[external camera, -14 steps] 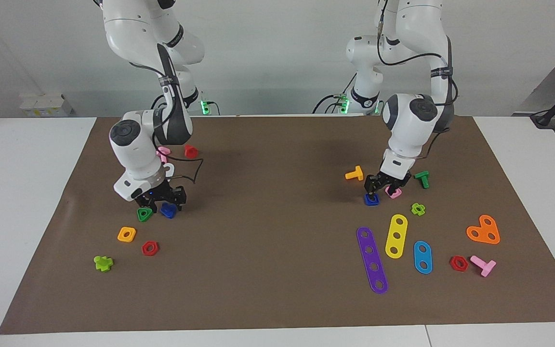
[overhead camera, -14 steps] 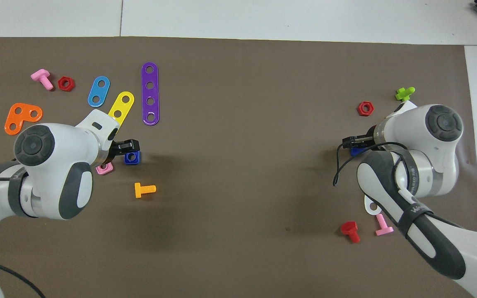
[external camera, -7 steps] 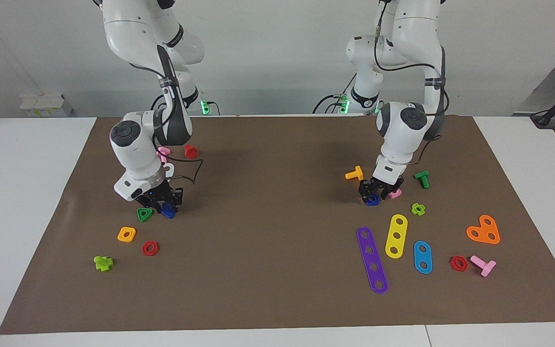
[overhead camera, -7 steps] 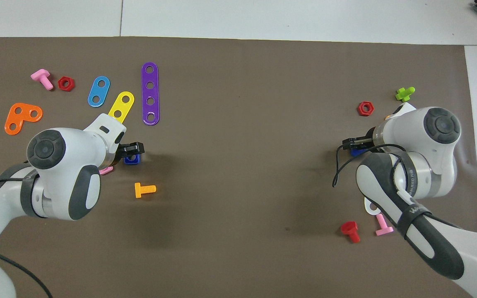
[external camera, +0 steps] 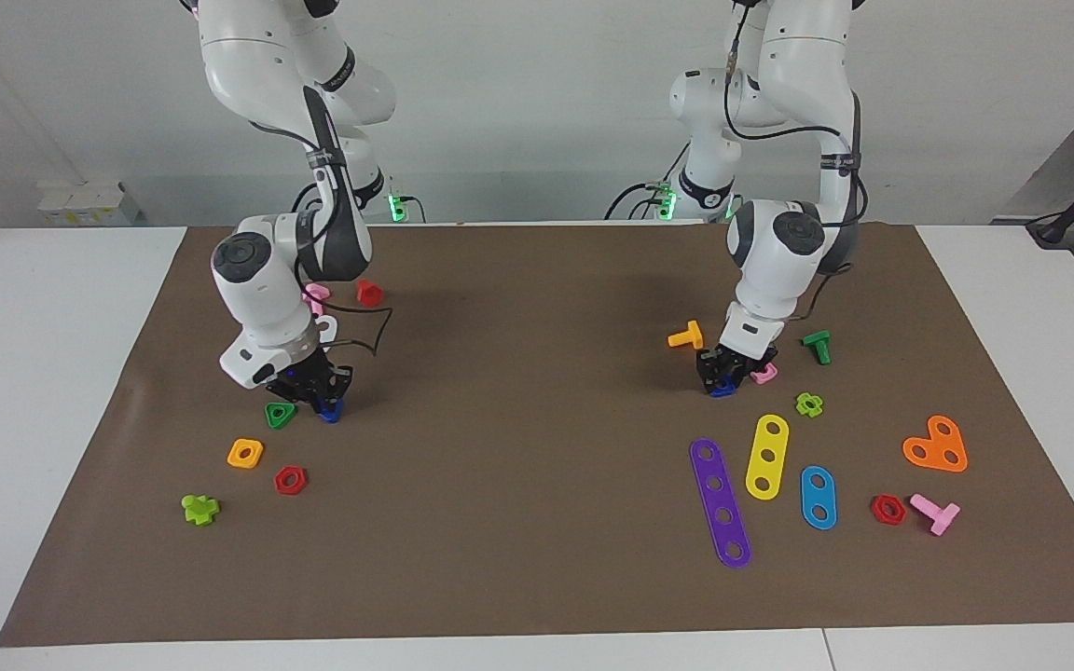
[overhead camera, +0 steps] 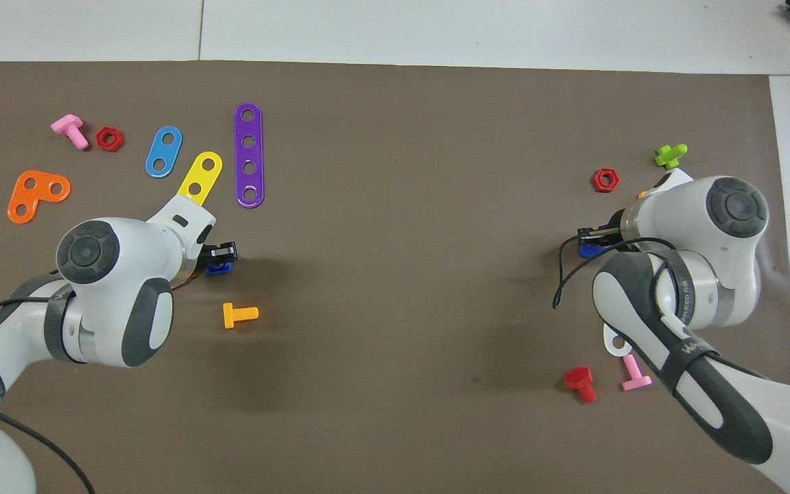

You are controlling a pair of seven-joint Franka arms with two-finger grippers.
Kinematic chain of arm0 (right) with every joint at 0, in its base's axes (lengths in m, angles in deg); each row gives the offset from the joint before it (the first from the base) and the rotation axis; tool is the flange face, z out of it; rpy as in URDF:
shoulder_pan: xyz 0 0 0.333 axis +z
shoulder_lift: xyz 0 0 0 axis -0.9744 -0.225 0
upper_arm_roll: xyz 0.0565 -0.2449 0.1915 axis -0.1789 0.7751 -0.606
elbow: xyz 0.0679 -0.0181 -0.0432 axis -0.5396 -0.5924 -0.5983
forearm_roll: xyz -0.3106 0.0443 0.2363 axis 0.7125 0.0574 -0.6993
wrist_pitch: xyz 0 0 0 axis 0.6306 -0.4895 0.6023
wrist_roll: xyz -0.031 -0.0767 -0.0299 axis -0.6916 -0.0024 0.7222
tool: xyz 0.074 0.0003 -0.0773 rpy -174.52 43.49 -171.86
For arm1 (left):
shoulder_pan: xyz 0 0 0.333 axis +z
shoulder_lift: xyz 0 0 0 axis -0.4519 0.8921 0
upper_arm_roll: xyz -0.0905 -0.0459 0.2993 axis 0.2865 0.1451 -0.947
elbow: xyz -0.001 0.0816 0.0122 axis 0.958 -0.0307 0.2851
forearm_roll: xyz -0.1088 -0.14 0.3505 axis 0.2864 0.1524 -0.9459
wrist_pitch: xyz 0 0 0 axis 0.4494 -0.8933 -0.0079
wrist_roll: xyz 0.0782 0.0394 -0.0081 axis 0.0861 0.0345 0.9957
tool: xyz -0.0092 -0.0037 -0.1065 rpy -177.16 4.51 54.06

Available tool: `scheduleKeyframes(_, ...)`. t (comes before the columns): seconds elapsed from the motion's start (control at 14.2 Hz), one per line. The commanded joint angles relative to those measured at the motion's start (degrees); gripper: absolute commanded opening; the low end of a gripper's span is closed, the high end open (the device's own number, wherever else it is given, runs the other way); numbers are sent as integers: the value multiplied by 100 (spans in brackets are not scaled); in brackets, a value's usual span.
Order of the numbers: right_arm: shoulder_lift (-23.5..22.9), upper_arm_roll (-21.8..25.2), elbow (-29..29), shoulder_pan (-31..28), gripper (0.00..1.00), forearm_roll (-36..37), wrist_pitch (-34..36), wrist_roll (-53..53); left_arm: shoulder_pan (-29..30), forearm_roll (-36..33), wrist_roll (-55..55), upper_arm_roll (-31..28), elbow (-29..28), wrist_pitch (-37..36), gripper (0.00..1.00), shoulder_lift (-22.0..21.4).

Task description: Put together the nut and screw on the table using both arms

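The dark-blue square nut (external camera: 722, 389) lies on the brown mat (external camera: 537, 419) toward the left arm's end, beside a pink square nut (external camera: 763, 375). My left gripper (external camera: 722, 371) is down at the mat with its fingers closing around the blue nut, which also shows in the overhead view (overhead camera: 218, 269) half hidden under the gripper (overhead camera: 220, 252). The dark-blue screw (external camera: 330, 408) lies toward the right arm's end beside a green triangular nut (external camera: 280, 415). My right gripper (external camera: 321, 391) is down on it, shut on the screw, which also shows in the overhead view (overhead camera: 591, 250).
An orange screw (external camera: 686, 336), a green screw (external camera: 817, 346), and purple (external camera: 721, 502), yellow (external camera: 766, 456) and blue (external camera: 818, 497) strips lie around the left gripper. An orange-yellow nut (external camera: 245, 453), a red hex nut (external camera: 290, 480) and a red screw (external camera: 369, 293) lie around the right gripper.
The left gripper came down around the blue nut and is closing on it. The right gripper's fingers narrowed from wide open onto the blue screw.
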Motion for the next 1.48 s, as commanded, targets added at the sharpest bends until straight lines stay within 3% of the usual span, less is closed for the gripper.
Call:
scheduleKeyframes(0.0, 187, -55, 54, 32, 0, -110, 170, 16, -88, 20, -63, -72, -115, 79, 22, -27)
scheduleKeyframes(0.21, 205, -55, 300, 479, 0, -110, 390, -616, -97, 29, -63, -72, -106, 52, 0, -27)
scheduleKeyframes(0.85, -110, -55, 792, 2140, 0, 364, 312, -3093, -97, 20, -54, -90, 650, -1002, 0, -35)
scheduleKeyframes(1.41, -761, -55, 1495, 2906, 0, 558, 268, -4150, -150, 20, -10, -81, 826, -1372, 0, -53)
